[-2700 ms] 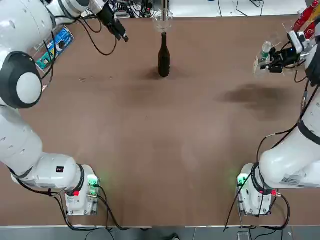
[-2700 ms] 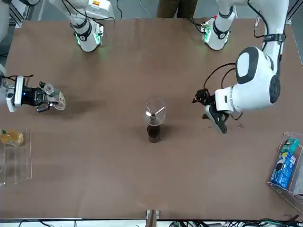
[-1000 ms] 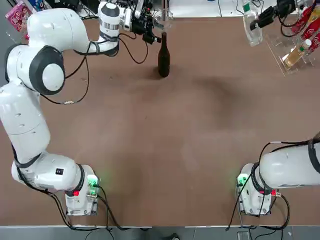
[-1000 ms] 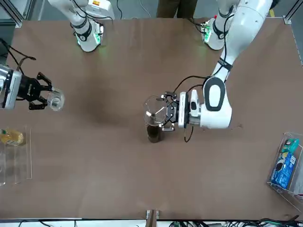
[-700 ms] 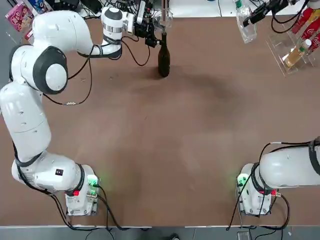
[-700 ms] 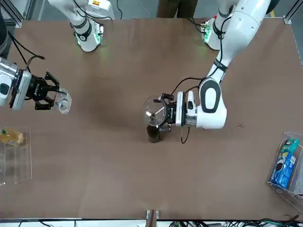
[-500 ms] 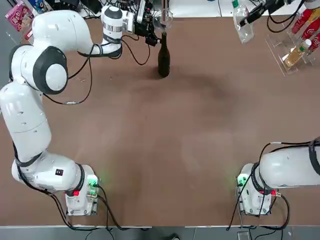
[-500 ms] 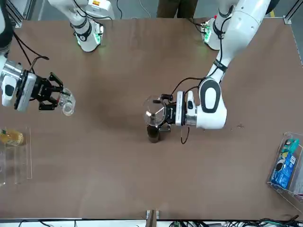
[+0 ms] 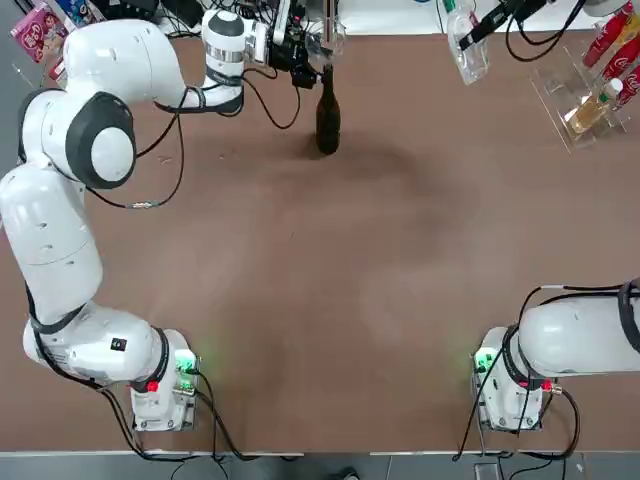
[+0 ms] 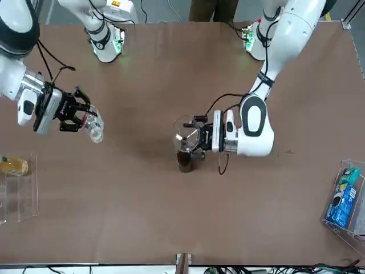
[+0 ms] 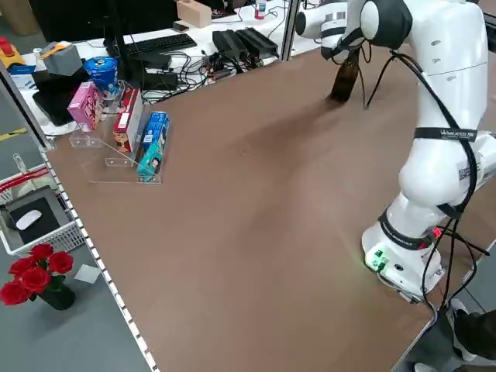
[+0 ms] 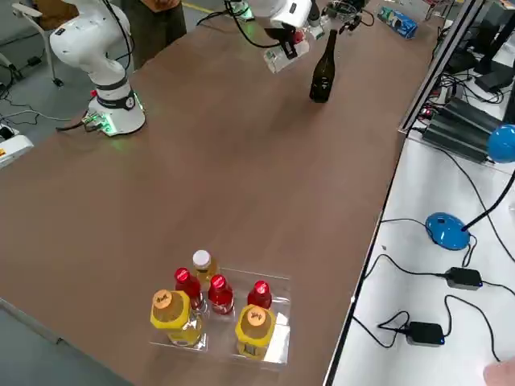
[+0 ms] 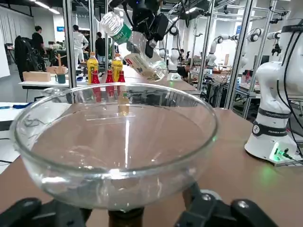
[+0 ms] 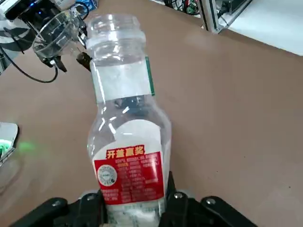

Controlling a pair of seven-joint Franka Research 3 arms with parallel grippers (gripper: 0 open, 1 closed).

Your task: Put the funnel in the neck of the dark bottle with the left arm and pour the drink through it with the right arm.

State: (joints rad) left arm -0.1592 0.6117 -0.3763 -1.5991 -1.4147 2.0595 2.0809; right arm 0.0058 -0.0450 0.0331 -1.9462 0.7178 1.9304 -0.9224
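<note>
Swinging in from the far right, the right tool (image 10: 77, 118) is carrying the drink (image 10: 94, 130) closer to the middle of the desk (image 9: 330, 280) than a moment ago, and it is clamped tight on that clear bottle. In its wrist view the drink (image 14: 125, 137) is tilting with its mouth uncapped and pointing toward the funnel (image 14: 57, 33), well apart from it for now.

Over at the far centre, the dark bottle (image 9: 327, 105) is standing upright, and the funnel (image 10: 186, 133) is sitting in its neck. The left tool (image 10: 199, 138) is hugging that spot, its fingers unmoved since a second ago; whether they are pressing on the neck or the funnel stem I cannot tell, because the glass bowl (image 13: 113, 137) is covering the contact point. From overhead the funnel is barely readable, partly hidden by the left tool.

At the far right, a clear rack (image 9: 585, 95) is holding yellowish and red bottles (image 12: 213, 305). A clear stand with packets (image 11: 124, 136) is sitting at the desk's left side.
</note>
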